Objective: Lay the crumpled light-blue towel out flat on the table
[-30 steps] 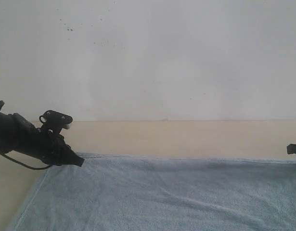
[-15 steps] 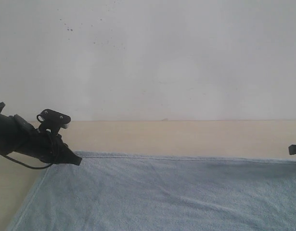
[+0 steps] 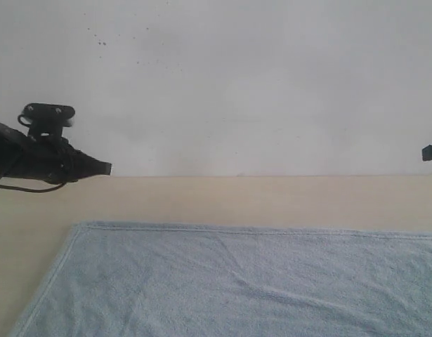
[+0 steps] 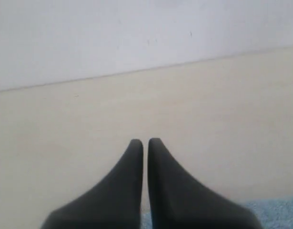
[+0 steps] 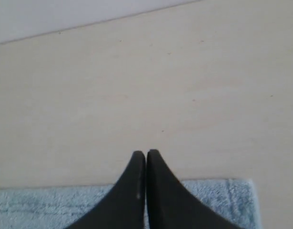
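Note:
The light-blue towel (image 3: 237, 281) lies spread flat across the near part of the beige table (image 3: 244, 200), its far hem straight from left to right. My left gripper (image 3: 107, 168) hangs in the air above and behind the towel's far left corner, shut and empty. In its wrist view the black fingers (image 4: 132, 181) meet over bare table (image 4: 65, 133), with a sliver of towel (image 4: 275, 210) at the edge. Only a black bit of the right gripper (image 3: 431, 153) shows at the exterior view's right edge. The right gripper (image 5: 146, 152) is shut and empty above the towel's corner (image 5: 222, 200).
A white wall (image 3: 237, 84) rises right behind the table's far edge. A strip of bare tabletop runs between the towel's far hem and the wall, and another down the towel's left side (image 3: 19, 267).
Both grippers have risen off the towel's far corners into the air. The left one was low at the far left corner; the towel now lies flat with that corner uncovered.

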{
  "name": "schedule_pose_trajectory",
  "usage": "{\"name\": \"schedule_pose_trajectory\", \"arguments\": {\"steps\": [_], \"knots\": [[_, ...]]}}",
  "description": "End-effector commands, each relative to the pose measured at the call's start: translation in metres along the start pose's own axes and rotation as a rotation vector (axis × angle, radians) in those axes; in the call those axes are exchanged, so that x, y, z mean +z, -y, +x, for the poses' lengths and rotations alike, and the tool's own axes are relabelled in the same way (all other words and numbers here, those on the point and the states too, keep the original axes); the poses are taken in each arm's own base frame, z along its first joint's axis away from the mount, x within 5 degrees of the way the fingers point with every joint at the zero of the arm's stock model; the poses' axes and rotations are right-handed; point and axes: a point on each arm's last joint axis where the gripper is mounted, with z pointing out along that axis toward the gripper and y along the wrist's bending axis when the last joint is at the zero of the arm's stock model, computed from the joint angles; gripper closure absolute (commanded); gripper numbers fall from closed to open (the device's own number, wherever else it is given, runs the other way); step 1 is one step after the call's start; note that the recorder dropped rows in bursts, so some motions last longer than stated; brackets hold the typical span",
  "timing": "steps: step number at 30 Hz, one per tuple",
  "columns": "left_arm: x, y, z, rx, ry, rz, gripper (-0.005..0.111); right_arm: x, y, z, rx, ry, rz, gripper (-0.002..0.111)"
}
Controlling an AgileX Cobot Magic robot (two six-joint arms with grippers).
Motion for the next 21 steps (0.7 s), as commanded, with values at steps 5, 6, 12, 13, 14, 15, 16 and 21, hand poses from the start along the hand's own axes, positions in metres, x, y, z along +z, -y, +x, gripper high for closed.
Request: {"name": "schedule_pose_trajectory", "arguments": {"steps": [5,6,12,13,14,15,16,21], "knots": [[-0.061,-0.026,0.044,-0.181,0.038,-0.297,0.103,-0.025,-0.051,0.025,-0.102,0.184,0.124,0.109],[-0.069,-0.029,0.051,-0.177,0.041,-0.334,0.103,-0.032,-0.059,0.028,-0.116,0.246,0.158,0.109],[-0.127,-0.038,0.081,-0.168,0.071,-0.453,0.103,-0.081,-0.088,0.048,0.231,0.481,0.142,0.109],[-0.139,-0.038,0.081,-0.194,0.093,-0.455,0.103,-0.087,-0.090,0.051,0.316,0.479,0.108,0.109],[-0.151,-0.038,0.081,-0.218,0.122,-0.459,0.103,-0.096,-0.092,0.053,0.378,0.488,0.084,0.109],[-0.164,-0.038,0.078,-0.233,0.156,-0.455,0.103,-0.105,-0.093,0.056,0.392,0.500,0.075,0.109],[-0.177,-0.038,0.077,-0.240,0.187,-0.452,0.103,-0.113,-0.095,0.058,0.379,0.512,0.073,0.109],[-0.242,-0.033,0.079,-0.237,0.364,-0.397,0.103,-0.174,-0.102,0.089,0.168,0.589,0.090,0.109]]}}
